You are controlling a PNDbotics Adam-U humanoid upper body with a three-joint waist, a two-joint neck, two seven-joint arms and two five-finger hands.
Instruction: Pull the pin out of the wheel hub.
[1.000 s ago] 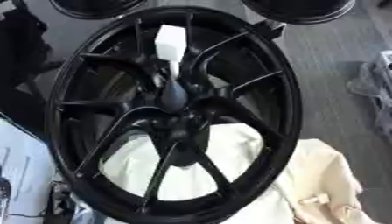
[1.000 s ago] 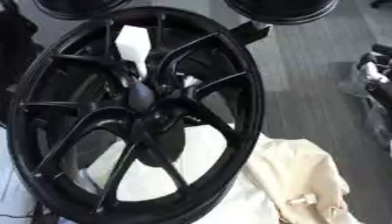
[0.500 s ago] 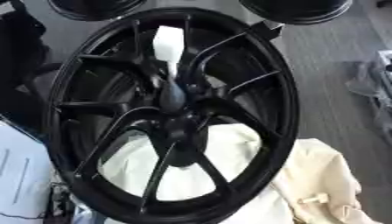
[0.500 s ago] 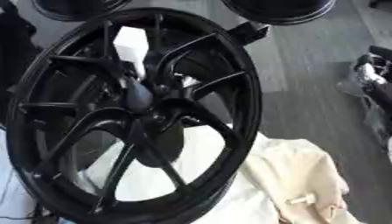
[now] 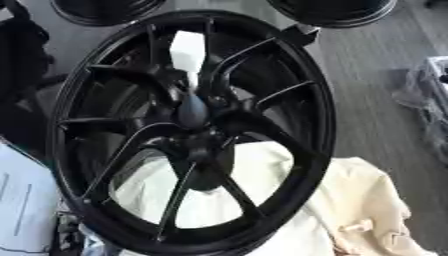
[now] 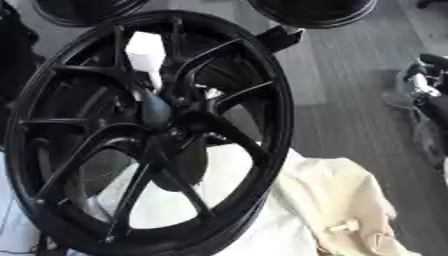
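A large black wheel [image 5: 188, 130] fills most of both views, standing tilted with its spoked face turned toward the camera. It serves as the landmark for everything else.

Nearest the camera, below the wheel's lower rim, lies a cream-coloured cloth [image 5: 350, 200]. It shows through the lower gaps between the spokes and spreads out past the wheel's lower right edge, where it bunches into folds. At the wheel's lower left, touching its rim in the view, is a pale sheet-like surface [image 5: 22, 200]; what it is cannot be told.

At the wheel's middle sits the hub [image 5: 199, 145], dark and rounded. Just above it, a dark rounded shape [image 5: 192, 110] narrows upward into a thin stem that ends in a white block [image 5: 187, 50], seen between two upper spokes. This may be the pin, but its outline is too blurred to be sure.

Neither robot hand shows in either view, so the state of the fingers cannot be told.

To the wheel's right lies open grey floor [image 5: 376, 125], with a clutter of clear wrapping [image 5: 429, 95] at the far right edge. To its left is a dark mass [image 5: 22, 75] close against the rim. Beyond the wheel's top edge, parts of two more black wheels [image 5: 105, 7] stand on the floor.
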